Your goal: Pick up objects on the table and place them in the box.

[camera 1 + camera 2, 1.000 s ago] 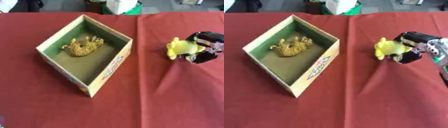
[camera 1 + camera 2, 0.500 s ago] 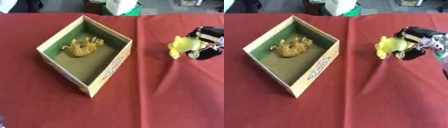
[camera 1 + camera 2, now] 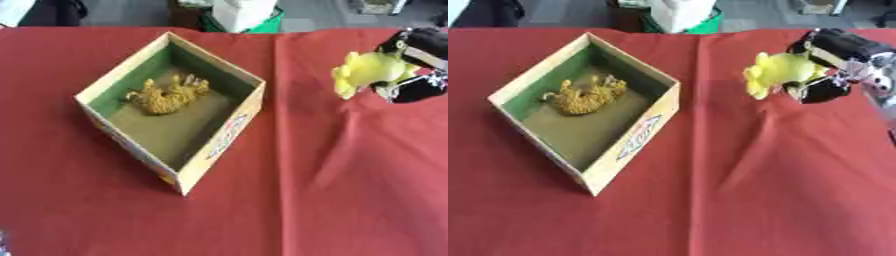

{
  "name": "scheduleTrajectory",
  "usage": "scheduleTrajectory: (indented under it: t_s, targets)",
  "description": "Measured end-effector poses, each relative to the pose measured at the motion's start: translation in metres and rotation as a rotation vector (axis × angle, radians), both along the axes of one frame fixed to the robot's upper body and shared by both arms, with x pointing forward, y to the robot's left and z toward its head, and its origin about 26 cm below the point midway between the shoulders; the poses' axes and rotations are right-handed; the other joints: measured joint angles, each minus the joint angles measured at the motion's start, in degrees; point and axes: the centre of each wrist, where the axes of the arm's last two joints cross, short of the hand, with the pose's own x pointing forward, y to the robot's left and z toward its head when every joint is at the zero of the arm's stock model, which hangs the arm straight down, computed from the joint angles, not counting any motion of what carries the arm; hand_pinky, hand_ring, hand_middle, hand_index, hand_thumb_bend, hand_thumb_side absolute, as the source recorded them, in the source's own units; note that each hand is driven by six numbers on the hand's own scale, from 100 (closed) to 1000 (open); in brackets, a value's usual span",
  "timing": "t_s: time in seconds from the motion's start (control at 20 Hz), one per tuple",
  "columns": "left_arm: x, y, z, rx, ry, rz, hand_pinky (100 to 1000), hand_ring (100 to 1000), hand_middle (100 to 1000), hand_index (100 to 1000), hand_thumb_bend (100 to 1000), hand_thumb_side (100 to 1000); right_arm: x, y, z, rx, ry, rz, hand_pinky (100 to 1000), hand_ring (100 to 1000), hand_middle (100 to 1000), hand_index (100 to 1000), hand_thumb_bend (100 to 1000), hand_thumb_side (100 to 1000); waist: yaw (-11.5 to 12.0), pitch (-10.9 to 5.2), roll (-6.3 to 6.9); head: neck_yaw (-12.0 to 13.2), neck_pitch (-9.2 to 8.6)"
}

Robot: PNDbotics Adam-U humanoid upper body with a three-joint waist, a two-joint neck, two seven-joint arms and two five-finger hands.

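Red cloth is covering the bench from edge to edge, wrinkling a little below the right robot hand. A yellow soft toy, rounded and with a petal-like or finned end pointing left, is sitting in the curled fingers of the right robot hand, which is closing round it from the right. Toy and hand appear to be hanging clear of the cloth, well apart from the box and to its right.

By my reading, the carry step is in hand: the toy is gripped and lifted, but not yet over the box. The next move is calling for a sweep leftward until the toy is hanging above the open top, clearing the near right wall, and then a release.

An open cardboard box is standing askew on the cloth, its inside walls green and a printed label on its outer right side. An orange-brown striped animal toy, perhaps a tiger, is lying inside toward the far corner, leaving the nearer floor bare.

What kind of toy the yellow one is stays hard to make out. The right arm is running off the picture's edge, and the left robot hand is not showing in either view. Beyond the far edge, a white and green shape is cut off.
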Motion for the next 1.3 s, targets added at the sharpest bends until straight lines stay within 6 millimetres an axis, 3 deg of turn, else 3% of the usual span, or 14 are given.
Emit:
scheduleTrajectory:
  t_s: [0.05,0.1,0.15,0.6,1.3]
  targets:
    - [0.000,0.000,0.000,0.000,0.000,0.000,757,616,674,765,100,889,-0.002,0.005,0.005,-0.006,-0.018,0.015,611,684,380,479,100,190,0.01,-0.21,0.00,0.01,0.03]
    - [0.000,0.000,0.000,0.000,0.001,0.000,757,616,674,765,100,889,-0.003,0.010,0.009,-0.010,-0.033,0.032,610,683,380,479,100,256,0.03,-0.33,0.00,-0.01,0.15]
    - [0.000,0.000,0.000,0.001,0.001,0.000,756,616,674,765,100,889,-0.005,0.015,0.014,-0.012,-0.045,0.050,610,682,379,479,100,200,0.03,-0.38,-0.01,-0.12,0.30]
    - [0.000,-0.001,-0.001,0.005,0.006,-0.006,756,615,675,765,100,890,-0.011,0.062,0.053,-0.002,-0.083,0.229,607,676,376,478,100,252,0.22,-1.06,-0.55,-2.80,0.49]
    - [-0.001,-0.003,-0.001,0.008,0.009,-0.016,755,615,676,764,100,890,0.008,0.139,0.069,0.022,-0.040,0.453,604,667,372,473,100,281,1.37,-1.36,-1.42,-4.85,0.50]
